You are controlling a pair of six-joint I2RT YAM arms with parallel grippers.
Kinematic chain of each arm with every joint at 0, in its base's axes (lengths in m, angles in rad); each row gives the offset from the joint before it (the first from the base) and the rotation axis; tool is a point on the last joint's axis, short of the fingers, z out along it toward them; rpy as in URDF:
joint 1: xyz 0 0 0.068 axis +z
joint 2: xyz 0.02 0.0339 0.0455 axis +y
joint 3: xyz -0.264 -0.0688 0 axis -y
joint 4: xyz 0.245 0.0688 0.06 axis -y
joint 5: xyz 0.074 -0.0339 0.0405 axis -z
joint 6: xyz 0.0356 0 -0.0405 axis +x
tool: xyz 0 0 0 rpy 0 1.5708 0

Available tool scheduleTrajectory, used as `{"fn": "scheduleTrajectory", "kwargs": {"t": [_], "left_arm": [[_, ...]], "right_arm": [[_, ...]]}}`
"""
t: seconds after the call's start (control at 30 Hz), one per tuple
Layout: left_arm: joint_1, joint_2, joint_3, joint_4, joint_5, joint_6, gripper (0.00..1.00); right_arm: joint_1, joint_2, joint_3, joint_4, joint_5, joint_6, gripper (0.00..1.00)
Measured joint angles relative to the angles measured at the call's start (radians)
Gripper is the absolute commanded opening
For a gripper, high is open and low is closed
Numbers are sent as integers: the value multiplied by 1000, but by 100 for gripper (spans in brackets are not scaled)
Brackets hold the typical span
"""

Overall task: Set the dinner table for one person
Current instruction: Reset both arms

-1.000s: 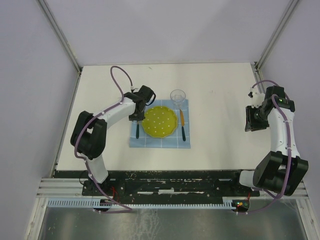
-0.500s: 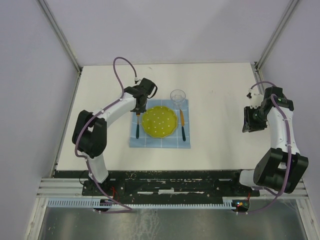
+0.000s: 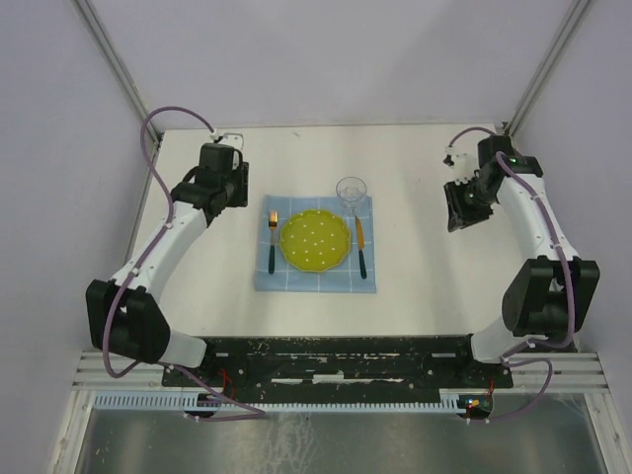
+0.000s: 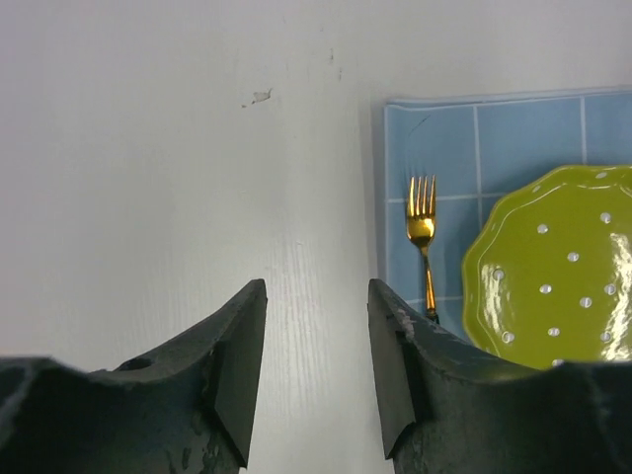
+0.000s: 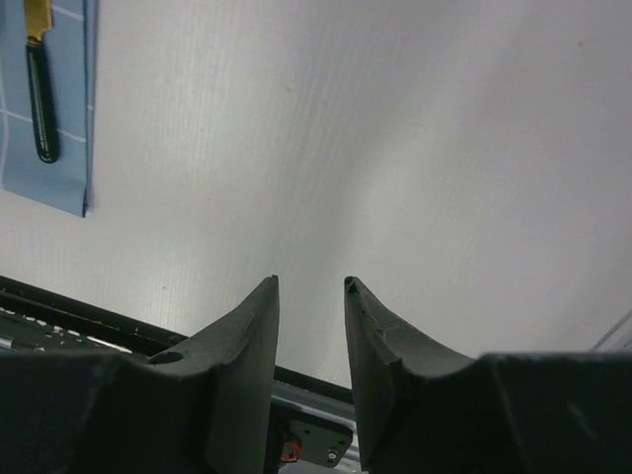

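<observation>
as laid now, looks set for one.
plate (image 3: 315, 240), fork (image 3: 271, 240), knife (image 3: 361, 247), cup (image 3: 351, 190) on cloth (image 3: 296, 281) (nothing left, seemingly); left pincer (image 4: 316, 296) and right pincer (image 5: 310, 291) parted, empty.

Lilac walls (image 3: 326, 59) stand behind (metal posts (image 3: 117, 69) between them).

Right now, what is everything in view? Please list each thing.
dinner table: one, off-white, under everything
cloth: one, light blue gridded, table centre
plate: one, yellow-green dotted, on the cloth
fork: one, gold, dark handle, left of plate
knife: one, gold, dark handle, right of plate
glass: one, clear, at cloth's far edge
left gripper: one, black, open, over bare table
right gripper: one, black, open, over bare table
</observation>
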Motion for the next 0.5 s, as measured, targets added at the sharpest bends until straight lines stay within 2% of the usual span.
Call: {"fn": "scheduleTrajectory", "kwargs": {"t": [0.1, 0.27, 0.4, 0.5], "left_arm": [[33, -69, -74, 50, 42, 79, 61], [47, -58, -84, 67, 137, 151, 63], [48, -31, -93, 73, 189, 163, 64], [52, -8, -93, 72, 215, 169, 64]], "right_arm": [[92, 57, 53, 13, -1, 26, 41], [243, 195, 160, 18, 16, 55, 41], [325, 303, 278, -21, 25, 79, 41], [339, 370, 379, -60, 34, 90, 41]]}}
